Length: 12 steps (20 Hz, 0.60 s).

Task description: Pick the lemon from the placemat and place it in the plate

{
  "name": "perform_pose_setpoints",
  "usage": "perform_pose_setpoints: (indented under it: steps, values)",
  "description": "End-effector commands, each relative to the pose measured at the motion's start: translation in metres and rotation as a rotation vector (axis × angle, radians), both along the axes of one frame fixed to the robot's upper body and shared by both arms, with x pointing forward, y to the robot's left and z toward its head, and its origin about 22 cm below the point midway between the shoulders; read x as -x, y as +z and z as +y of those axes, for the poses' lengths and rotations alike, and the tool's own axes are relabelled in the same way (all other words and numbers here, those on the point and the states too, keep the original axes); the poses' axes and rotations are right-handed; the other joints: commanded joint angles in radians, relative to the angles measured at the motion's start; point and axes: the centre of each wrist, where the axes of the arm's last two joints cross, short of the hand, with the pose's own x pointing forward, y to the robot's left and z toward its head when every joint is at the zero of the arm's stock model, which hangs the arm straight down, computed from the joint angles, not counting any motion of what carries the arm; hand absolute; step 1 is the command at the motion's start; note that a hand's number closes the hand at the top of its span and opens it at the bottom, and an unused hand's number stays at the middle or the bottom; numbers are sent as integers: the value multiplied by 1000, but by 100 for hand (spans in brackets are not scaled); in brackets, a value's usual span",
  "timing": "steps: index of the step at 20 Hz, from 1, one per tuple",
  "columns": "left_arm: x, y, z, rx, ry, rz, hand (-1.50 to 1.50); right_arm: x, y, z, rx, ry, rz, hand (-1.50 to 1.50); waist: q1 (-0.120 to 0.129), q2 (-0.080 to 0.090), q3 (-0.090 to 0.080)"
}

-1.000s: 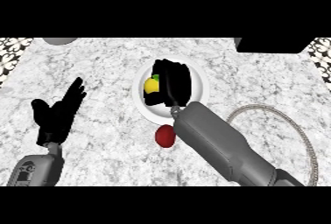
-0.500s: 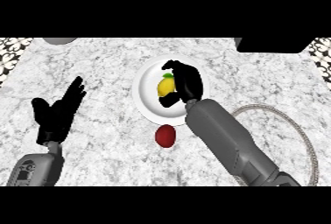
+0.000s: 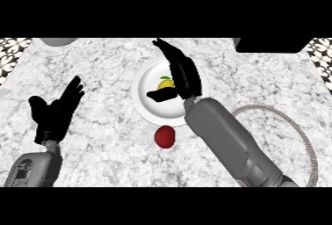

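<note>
Head view is showing the marble table (image 3: 103,66) from steeply above, with the white plate (image 3: 146,103) lying a little above the centre. The lemon (image 3: 167,82) is sitting in the plate, just above its centre, and nothing is holding it. The right hand (image 3: 183,77) is hovering over the plate's 3 o'clock side, its fingers (image 3: 170,52) straight and held together, pointing toward 12 o'clock, while the thumb (image 3: 160,94) is pointing toward 9 o'clock just below the lemon. A dark red fruit (image 3: 165,136) is lying on the table just beyond the plate's rim at 6 o'clock. The placemat (image 3: 303,132), with its rope-like edge, is showing at 3 o'clock, partly hidden by the right forearm. The left hand (image 3: 55,112) is resting at 9 o'clock, fingers up and apart.
</note>
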Motion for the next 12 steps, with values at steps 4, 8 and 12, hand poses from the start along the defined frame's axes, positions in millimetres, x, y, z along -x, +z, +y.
perform_pose_setpoints:
  steps: [4,8,12]
  values:
    - [11,-4,-1,9,21,-3,0,12,37,-2,-336,49,130,-150,-10,-10,0]
    - [0,4,1,-1,11,2,0,13,11,-27,-412,109,278,-150,-19,-5,-1]
    - [4,-3,7,13,13,-1,0,-8,2,-51,-421,148,297,-150,-9,-1,-1]
